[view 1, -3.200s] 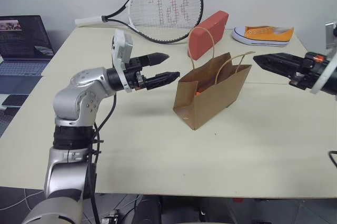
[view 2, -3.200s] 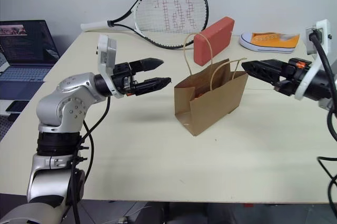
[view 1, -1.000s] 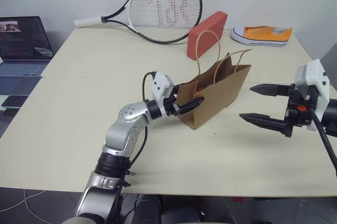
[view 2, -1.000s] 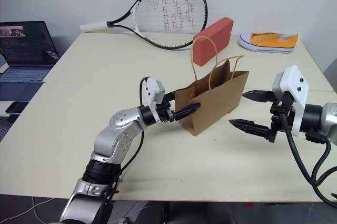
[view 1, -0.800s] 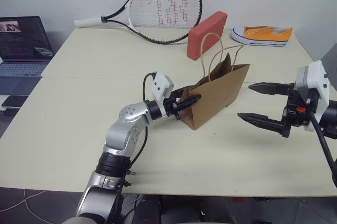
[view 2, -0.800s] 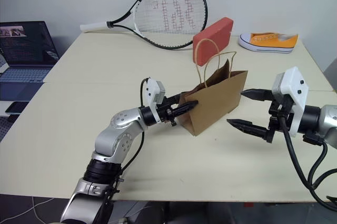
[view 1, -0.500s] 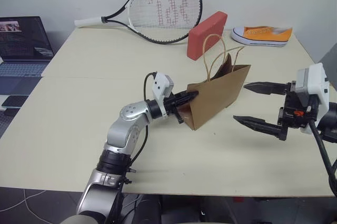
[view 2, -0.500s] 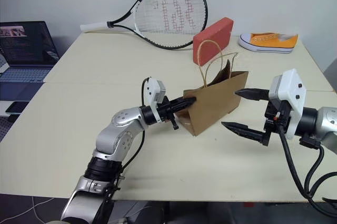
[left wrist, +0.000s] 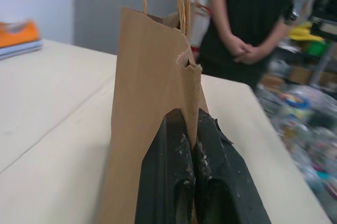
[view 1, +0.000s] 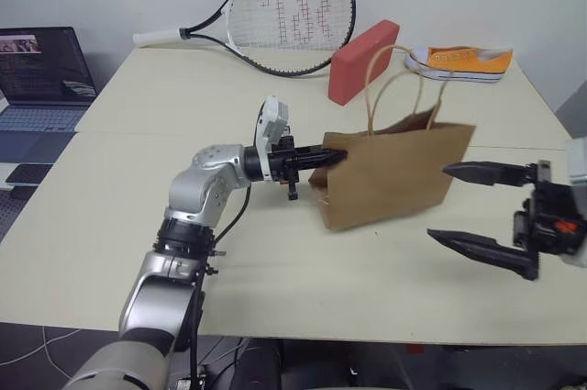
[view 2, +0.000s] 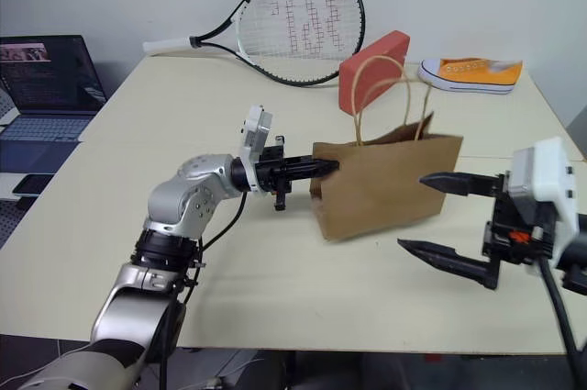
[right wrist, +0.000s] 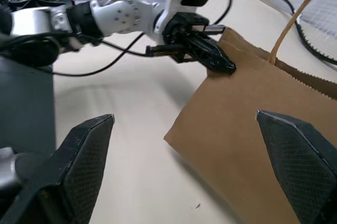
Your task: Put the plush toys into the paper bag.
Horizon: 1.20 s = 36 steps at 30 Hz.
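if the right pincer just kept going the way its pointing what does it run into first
Most likely the paper bag. The open right pincer points at the bag's near end, one finger level with its side, the other lower. Depth is unclear, so the lower finger might pass in front. The left pincer is shut on the bag's far edge.

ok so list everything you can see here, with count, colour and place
paper bag: one, brown, mid table, upright, two loop handles
tennis racket: one, black frame with white grip, far side of table
block: one, red, behind the bag
sneaker: one, orange and white, far right of table
table: one, cream
laptop: one, dark, open, off the table's left edge
person: one, dark top, hands clasped, standing beyond the table in the left wrist view
left claw: black, shut on the bag's near top edge
right claw: black, open, right of the bag, apart from it
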Motion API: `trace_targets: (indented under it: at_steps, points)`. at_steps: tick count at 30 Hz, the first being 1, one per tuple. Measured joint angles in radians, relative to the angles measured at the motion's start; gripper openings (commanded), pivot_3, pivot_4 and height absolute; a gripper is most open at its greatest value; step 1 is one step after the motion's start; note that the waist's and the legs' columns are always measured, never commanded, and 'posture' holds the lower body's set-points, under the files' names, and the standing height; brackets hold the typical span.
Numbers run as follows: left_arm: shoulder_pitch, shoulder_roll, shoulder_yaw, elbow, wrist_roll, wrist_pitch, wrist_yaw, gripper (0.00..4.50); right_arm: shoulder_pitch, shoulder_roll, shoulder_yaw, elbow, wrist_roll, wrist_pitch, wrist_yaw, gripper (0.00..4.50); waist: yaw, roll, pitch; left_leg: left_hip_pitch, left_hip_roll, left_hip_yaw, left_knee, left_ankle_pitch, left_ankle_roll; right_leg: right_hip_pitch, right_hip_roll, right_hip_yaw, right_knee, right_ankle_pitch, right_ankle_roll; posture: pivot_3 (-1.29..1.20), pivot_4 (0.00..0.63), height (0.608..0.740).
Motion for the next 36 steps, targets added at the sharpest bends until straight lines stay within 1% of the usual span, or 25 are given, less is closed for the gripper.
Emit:
trace_targets:
  at_steps: [3, 6, 9, 14, 17, 19, 20, 22, 23, 26, 27, 28, 33, 36]
  points:
    - [-0.037, 0.003, -0.041, 0.106, 0.045, -0.048, -0.103, 0.01, 0.089, 0.000, -0.093, -0.054, 0.035, 0.027, 0.009, 4.50, 0.001, 0.000, 0.000, 0.000, 0.000, 0.000, 0.000, 0.000, 0.000, 0.000, 0.000, 0.000, 0.000, 0.000, -0.001, 0.00, 0.150, 0.740]
    - [-0.063, -0.004, -0.059, 0.195, 0.084, -0.109, -0.164, 0.01, 0.149, 0.004, -0.143, -0.094, 0.041, 0.028, 0.006, 4.50, -0.001, 0.000, 0.000, 0.000, 0.000, 0.000, 0.000, 0.000, 0.000, 0.000, 0.000, 0.000, 0.000, -0.001, -0.001, 0.00, 0.150, 0.740]
    - [-0.070, -0.006, -0.063, 0.263, 0.119, -0.166, -0.202, 0.01, 0.196, 0.012, -0.164, -0.116, 0.010, 0.025, 0.008, 4.50, -0.001, -0.001, 0.000, 0.000, 0.000, 0.000, 0.000, 0.000, 0.000, 0.000, 0.000, 0.000, 0.000, -0.001, -0.001, 0.00, 0.150, 0.740]
    - [-0.077, -0.014, -0.063, 0.308, 0.165, -0.251, -0.202, 0.01, 0.206, 0.012, -0.162, -0.117, -0.021, 0.001, 0.010, 4.50, 0.001, -0.001, 0.000, 0.000, 0.000, 0.000, 0.001, 0.000, 0.000, 0.000, 0.000, 0.000, 0.000, 0.000, -0.001, 0.00, 0.150, 0.740]
    - [-0.085, -0.016, -0.063, 0.321, 0.188, -0.268, -0.196, 0.60, 0.206, 0.011, -0.153, -0.113, -0.032, -0.013, 0.010, 4.50, 0.001, -0.001, 0.000, 0.000, 0.000, 0.000, 0.001, 0.000, 0.000, 0.000, 0.000, 0.000, 0.000, 0.000, 0.000, 0.00, 0.150, 0.740]
    - [-0.085, -0.016, -0.063, 0.332, 0.199, -0.267, -0.194, 1.21, 0.205, 0.010, -0.140, -0.107, -0.045, -0.022, 0.013, 4.50, 0.000, -0.001, 0.000, 0.000, 0.000, 0.000, 0.001, 0.000, 0.000, 0.000, 0.000, 0.000, 0.000, 0.000, 0.000, 0.00, 0.150, 0.740]
    - [-0.085, -0.014, -0.063, 0.333, 0.199, -0.265, -0.197, 1.44, 0.201, 0.008, -0.128, -0.103, -0.057, -0.028, 0.015, 4.50, 0.000, -0.001, 0.000, 0.000, 0.000, 0.000, 0.001, 0.000, 0.000, 0.000, 0.000, 0.000, 0.000, 0.000, 0.001, 0.00, 0.150, 0.740]
    - [-0.084, -0.004, -0.062, 0.322, 0.199, -0.259, -0.202, 2.12, 0.191, 0.006, -0.115, -0.092, -0.070, -0.043, 0.018, 4.50, -0.001, -0.001, 0.000, 0.000, 0.000, 0.000, 0.001, 0.000, 0.000, 0.000, 0.000, 0.000, 0.000, 0.000, 0.001, 0.00, 0.150, 0.740]
    - [-0.083, 0.003, -0.061, 0.308, 0.199, -0.253, -0.203, 2.38, 0.189, 0.005, -0.109, -0.087, -0.081, -0.047, 0.022, 4.50, -0.001, -0.001, 0.000, 0.000, 0.000, 0.000, 0.001, 0.000, 0.000, 0.000, 0.000, 0.000, 0.000, 0.000, 0.001, 0.00, 0.150, 0.740]
    - [-0.064, 0.038, -0.059, 0.245, 0.200, -0.246, -0.201, 3.23, 0.183, -0.002, -0.082, -0.064, -0.105, -0.064, 0.037, 4.50, -0.003, -0.001, 0.000, 0.000, 0.001, 0.000, 0.000, 0.000, 0.000, 0.000, 0.000, 0.000, 0.000, 0.000, 0.001, 0.00, 0.150, 0.740]
    - [-0.047, 0.056, -0.059, 0.218, 0.205, -0.246, -0.197, 3.60, 0.176, -0.004, -0.078, -0.052, -0.115, -0.067, 0.043, 4.50, -0.004, -0.001, 0.000, 0.000, 0.001, 0.000, 0.000, 0.000, 0.000, 0.000, 0.000, 0.000, 0.000, 0.000, 0.001, 0.00, 0.150, 0.740]
    - [-0.033, 0.071, -0.059, 0.202, 0.212, -0.248, -0.193, 3.83, 0.172, -0.008, -0.075, -0.042, -0.125, -0.073, 0.047, 4.50, -0.004, -0.001, 0.000, 0.000, 0.001, 0.000, 0.000, 0.000, 0.000, 0.000, 0.000, 0.000, 0.000, 0.000, 0.001, 0.00, 0.150, 0.740]
    - [0.063, 0.160, -0.037, 0.134, 0.245, -0.270, -0.125, 3.83, 0.135, -0.048, -0.039, 0.048, -0.199, -0.110, 0.107, 4.50, -0.003, -0.001, 0.000, 0.001, 0.001, 0.000, 0.000, 0.000, 0.000, 0.000, 0.000, 0.000, 0.001, 0.000, 0.000, 0.00, 0.150, 0.740]
    - [0.119, 0.239, -0.013, 0.068, 0.287, -0.289, -0.047, 3.83, 0.087, -0.114, -0.018, 0.155, -0.266, -0.149, 0.183, 4.50, -0.005, -0.001, 0.000, 0.001, 0.001, 0.000, 0.000, 0.000, 0.000, 0.000, 0.000, 0.000, 0.000, 0.000, 0.000, 0.00, 0.150, 0.740]
